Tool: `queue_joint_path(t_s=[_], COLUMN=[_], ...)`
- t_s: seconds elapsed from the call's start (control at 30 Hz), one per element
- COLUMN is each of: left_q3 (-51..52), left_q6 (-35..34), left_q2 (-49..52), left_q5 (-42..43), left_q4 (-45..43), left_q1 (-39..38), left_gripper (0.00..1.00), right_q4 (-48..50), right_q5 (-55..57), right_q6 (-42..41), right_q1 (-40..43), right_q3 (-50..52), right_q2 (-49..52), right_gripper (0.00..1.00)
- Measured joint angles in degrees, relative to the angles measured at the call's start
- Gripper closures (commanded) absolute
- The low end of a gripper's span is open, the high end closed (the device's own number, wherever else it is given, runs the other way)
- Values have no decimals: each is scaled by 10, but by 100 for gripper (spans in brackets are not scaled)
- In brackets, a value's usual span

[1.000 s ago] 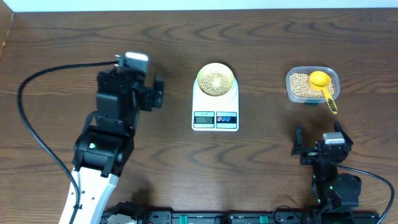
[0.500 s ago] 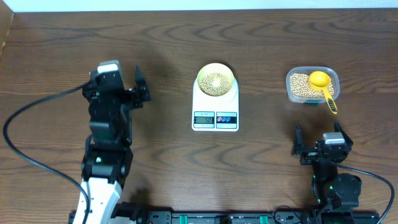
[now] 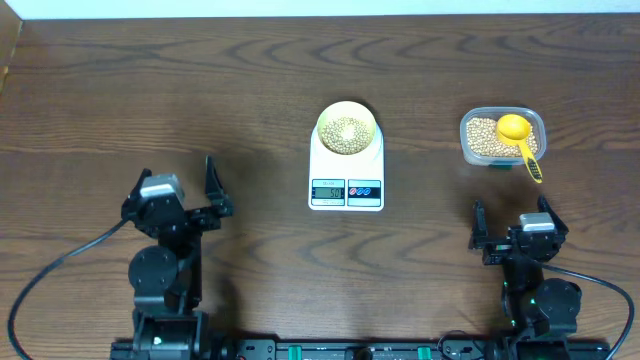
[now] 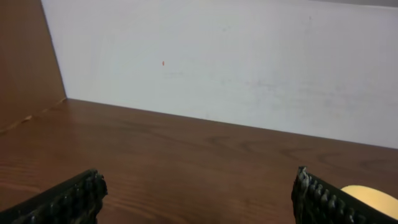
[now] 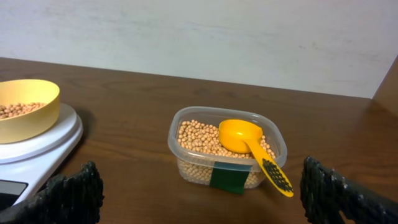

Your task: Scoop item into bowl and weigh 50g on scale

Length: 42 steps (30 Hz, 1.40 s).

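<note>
Atop the white scale [image 3: 346, 172], a round cream bowl [image 3: 321, 126] holds beans [image 3: 347, 132]; left claw [image 3: 177, 190] and right claw [image 3: 513, 222] gape.

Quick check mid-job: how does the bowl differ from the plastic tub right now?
The bowl is round and opaque pale yellow; the tub is rectangular and clear. The bowl sits on the scale; the tub sits directly on the table. The tub has the yellow scoop lying in it; the bowl has none. Both hold beans.
</note>
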State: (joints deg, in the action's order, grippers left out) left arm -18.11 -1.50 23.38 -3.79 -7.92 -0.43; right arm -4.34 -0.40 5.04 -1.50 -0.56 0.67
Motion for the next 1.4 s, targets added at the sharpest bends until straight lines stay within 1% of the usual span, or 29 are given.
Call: queue_joint_path(t_s=[0.07, 0.27, 0.47, 0.7, 0.87, 0.97, 1.03, 1.13, 1.17, 1.4], left_q3=[17, 81, 135, 144, 178, 178, 178, 177, 176, 174], left_q6=[0, 2, 2, 2, 2, 2, 2, 0, 0, 0], left_q2=[-21, -137, -220, -226, -228, -228, -228, -228, -228, -228], left_q5=[7, 61, 70, 71, 71, 71, 71, 71, 71, 73], left_q4=[-1, 7, 13, 9, -9, -7, 15, 79, 87, 92], left_q1=[10, 56, 60, 60, 60, 60, 60, 60, 60, 60], left_gripper=[2, 2, 2, 2, 2, 2, 2, 2, 2, 2], right_q4=[0, 0, 0, 0, 0, 0, 0, 0, 0, 0], right_q5=[0, 0, 0, 0, 0, 0, 0, 0, 0, 0], right_q6=[0, 0, 0, 0, 0, 0, 0, 0, 0, 0], right_q1=[0, 0, 0, 0, 0, 0, 0, 0, 0, 0], right_q3=[0, 0, 0, 0, 0, 0, 0, 0, 0, 0], right_q2=[0, 0, 0, 0, 0, 0, 0, 0, 0, 0], right_gripper=[1, 1, 1, 1, 1, 1, 1, 1, 1, 1])
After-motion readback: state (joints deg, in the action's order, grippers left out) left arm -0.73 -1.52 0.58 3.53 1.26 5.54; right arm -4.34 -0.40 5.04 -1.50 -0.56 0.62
